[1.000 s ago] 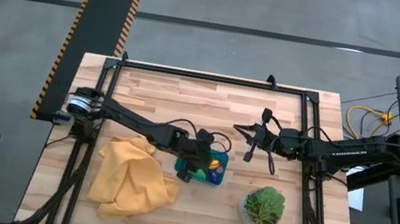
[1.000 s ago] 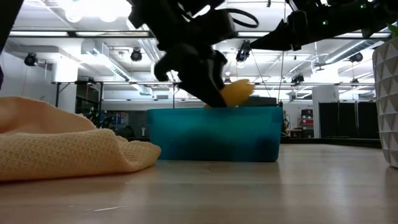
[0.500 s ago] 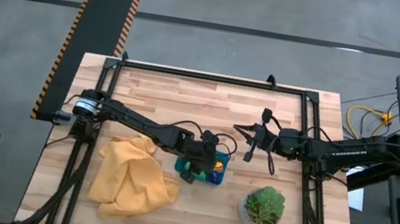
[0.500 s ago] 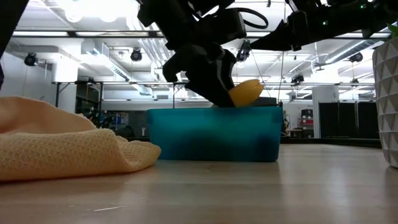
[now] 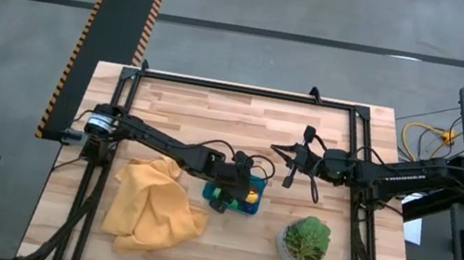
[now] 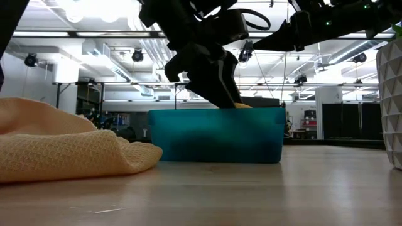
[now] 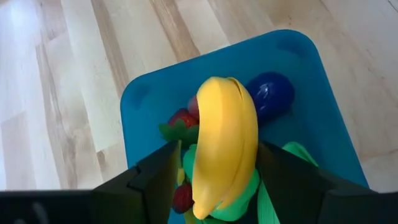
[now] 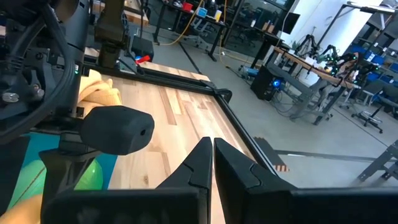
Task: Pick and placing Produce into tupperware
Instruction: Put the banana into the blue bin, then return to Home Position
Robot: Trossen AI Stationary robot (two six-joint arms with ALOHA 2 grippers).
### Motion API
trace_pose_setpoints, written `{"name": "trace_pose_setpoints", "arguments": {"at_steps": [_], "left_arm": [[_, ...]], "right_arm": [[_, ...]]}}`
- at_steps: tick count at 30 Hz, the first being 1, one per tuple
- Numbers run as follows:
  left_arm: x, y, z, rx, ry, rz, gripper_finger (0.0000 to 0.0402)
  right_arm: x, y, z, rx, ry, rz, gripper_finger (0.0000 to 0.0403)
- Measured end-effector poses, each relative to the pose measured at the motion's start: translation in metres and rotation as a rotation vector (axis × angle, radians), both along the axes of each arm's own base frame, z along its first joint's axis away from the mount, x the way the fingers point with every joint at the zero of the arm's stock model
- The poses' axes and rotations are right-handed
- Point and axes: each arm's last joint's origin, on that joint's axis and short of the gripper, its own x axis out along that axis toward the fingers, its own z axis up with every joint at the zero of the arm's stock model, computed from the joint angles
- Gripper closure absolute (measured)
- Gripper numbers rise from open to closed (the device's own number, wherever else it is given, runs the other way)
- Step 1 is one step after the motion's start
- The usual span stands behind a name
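**High view: banana going into the blue tub**

High view has the wooden table (image 5: 216,113) mostly bare across its far half, so plenty of room there. Near half is busier: the yellow cloth (image 5: 150,206) sits just left of the tupperware (image 5: 251,211), with the potted plant (image 5: 305,240) off to its right near the front edge. The left gripper (image 7: 214,180) is down inside the tupperware, fingers letting go of a yellow banana (image 7: 225,143). Under it lie a blue piece (image 7: 270,96), red pieces (image 7: 180,118) and green ones. The right gripper (image 8: 212,152) hangs over the table's middle-right, fingers pressed together, holding nothing.
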Motion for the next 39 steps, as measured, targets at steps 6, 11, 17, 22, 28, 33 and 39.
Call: {"name": "trace_pose_setpoints", "arguments": {"at_steps": [6, 11, 17, 22, 28, 33, 39], "left_arm": [[-0.006, 0.001, 0.022, 0.0, -0.062, 0.031, 0.0196], [-0.017, 0.004, 0.048, -0.022, -0.162, 0.078, 0.0196], [-0.041, 0.008, 0.085, -0.087, -0.422, 0.114, 0.0196], [-0.082, 0.016, 0.093, -0.071, -0.604, 0.194, 0.0196], [-0.15, 0.026, 0.096, -0.106, -0.846, 0.28, 0.0196], [-0.202, 0.033, 0.092, -0.12, -0.932, 0.308, 0.0196], [-0.239, 0.038, 0.083, -0.146, -0.994, 0.344, 0.0196]], "right_arm": [[0.0, 0.0, 0.0, -0.001, 0.0, 0.0, 0.0394], [-0.001, 0.0, 0.002, -0.002, -0.013, 0.0, 0.0394], [-0.008, 0.0, 0.011, 0.001, -0.056, 0.0, 0.0394], [-0.019, 0.0, 0.024, 0.049, -0.133, 0.001, 0.0394], [-0.044, -0.001, 0.035, 0.141, -0.153, 0.005, 0.0394], [-0.065, 0.004, 0.036, 0.176, -0.092, 0.223, 0.0394], [-0.083, 0.011, 0.029, 0.197, -0.088, 0.486, 0.0394]]}}
